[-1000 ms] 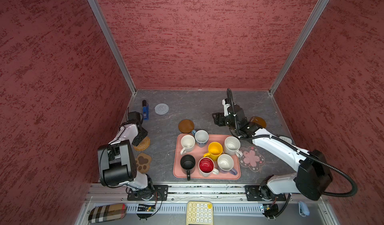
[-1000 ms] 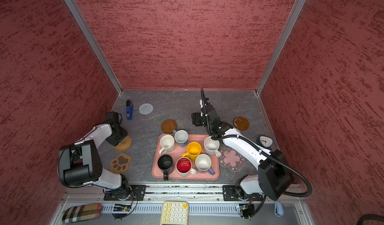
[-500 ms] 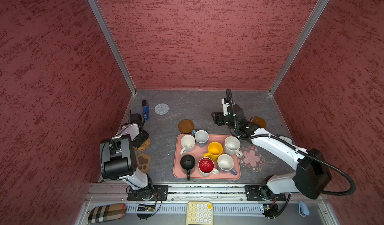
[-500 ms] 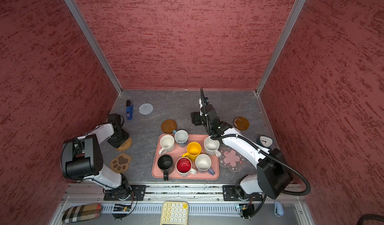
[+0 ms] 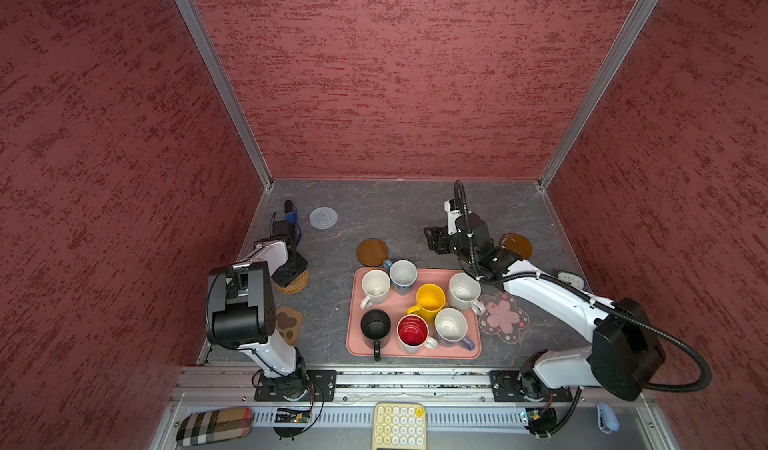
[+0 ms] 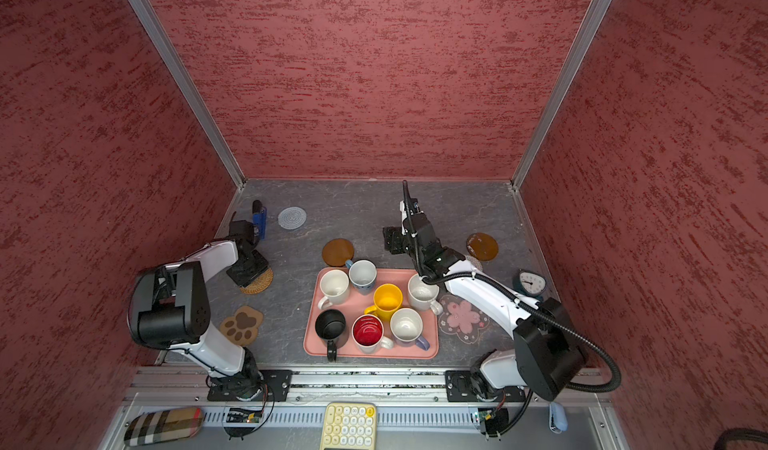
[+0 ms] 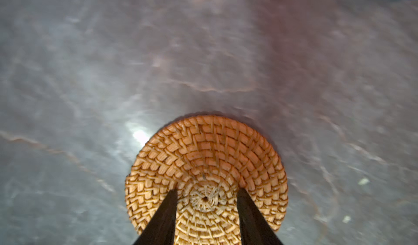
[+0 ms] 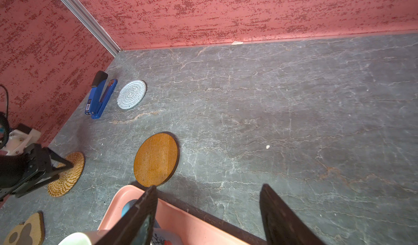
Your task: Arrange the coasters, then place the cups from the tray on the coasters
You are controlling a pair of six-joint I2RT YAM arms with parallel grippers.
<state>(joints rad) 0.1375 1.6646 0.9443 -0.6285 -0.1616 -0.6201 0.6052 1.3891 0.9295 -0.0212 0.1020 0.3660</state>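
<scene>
Lying flat, round wicker coaster (image 7: 210, 155), golden spiral weave, paler centre

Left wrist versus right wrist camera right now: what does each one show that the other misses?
Left wrist only: a close-up of the wicker coaster, woven centre between the parted fingertips of the left tool. Right wrist only: most of the blue stapler, grey woven coaster, a brown disc, a corner of the tray, paw coaster, the open right tool. Both: the wicker coaster under the left tool, and the grey table.
</scene>
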